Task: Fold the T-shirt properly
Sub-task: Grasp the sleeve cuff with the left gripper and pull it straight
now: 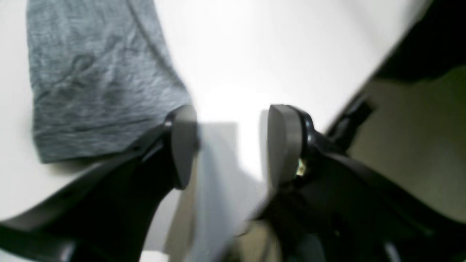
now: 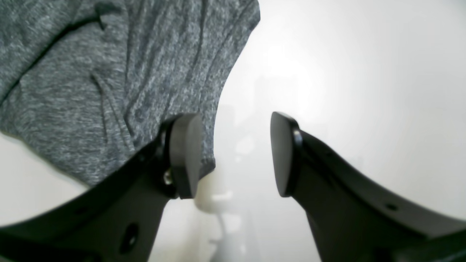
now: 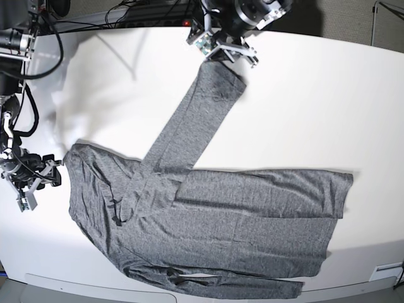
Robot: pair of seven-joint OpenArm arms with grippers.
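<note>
**Grey shirt spread on a white table, both grippers empty**

We see a glossy white table (image 3: 303, 95) filling the base view, its surface catching soft glare and the shadows of cables (image 3: 120, 12) that run along the dark edge at 12 o'clock. At 1 o'clock a strip of grey carpet (image 3: 353, 19) shows beyond the tabletop. The T-shirt (image 3: 240, 214) lies flat across the lower half, one long sleeve (image 3: 199, 117) reaching diagonally up toward 12 o'clock. The left gripper (image 1: 231, 145) sits just past that sleeve's cuff, jaws spread wide and holding nothing. The right gripper (image 2: 236, 154) hovers at 9 o'clock beside the shirt's edge, likewise wide apart and empty, only bare table between its pads
</note>
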